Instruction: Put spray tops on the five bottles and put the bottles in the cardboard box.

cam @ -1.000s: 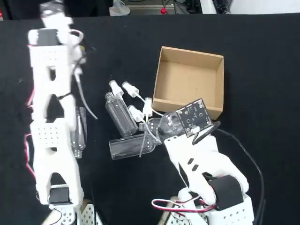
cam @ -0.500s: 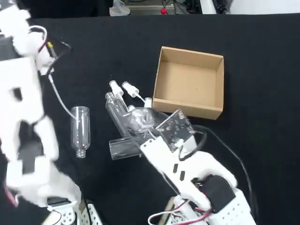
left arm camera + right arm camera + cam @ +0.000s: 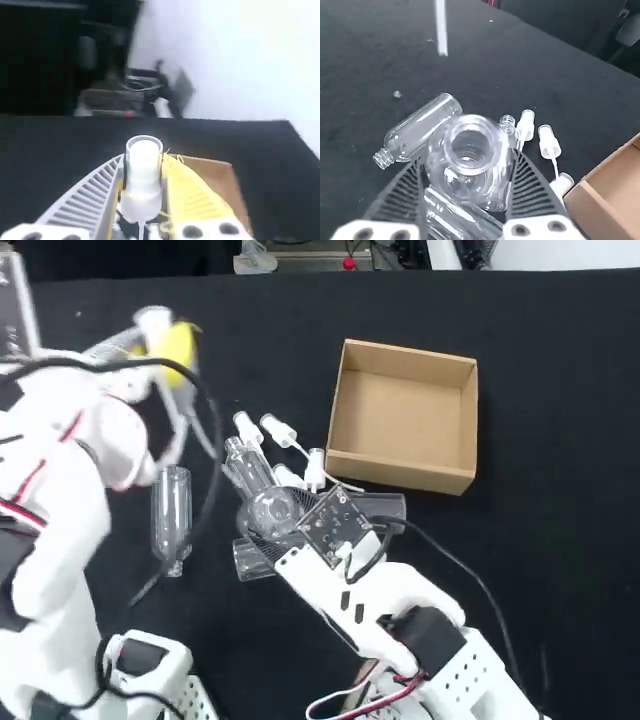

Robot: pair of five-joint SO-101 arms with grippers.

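Misalignment looks the danger: left tool (image 3: 143, 161) clamps a spray top (image 3: 143, 182) high above the tabletop (image 3: 560, 390), right tool (image 3: 469, 172) grips a bottle (image 3: 468, 142) mouth-up near the cardboard box (image 3: 398, 470). If the dangling dip tube (image 3: 440, 30) misses that narrow neck, it could bend or tip the bottle.
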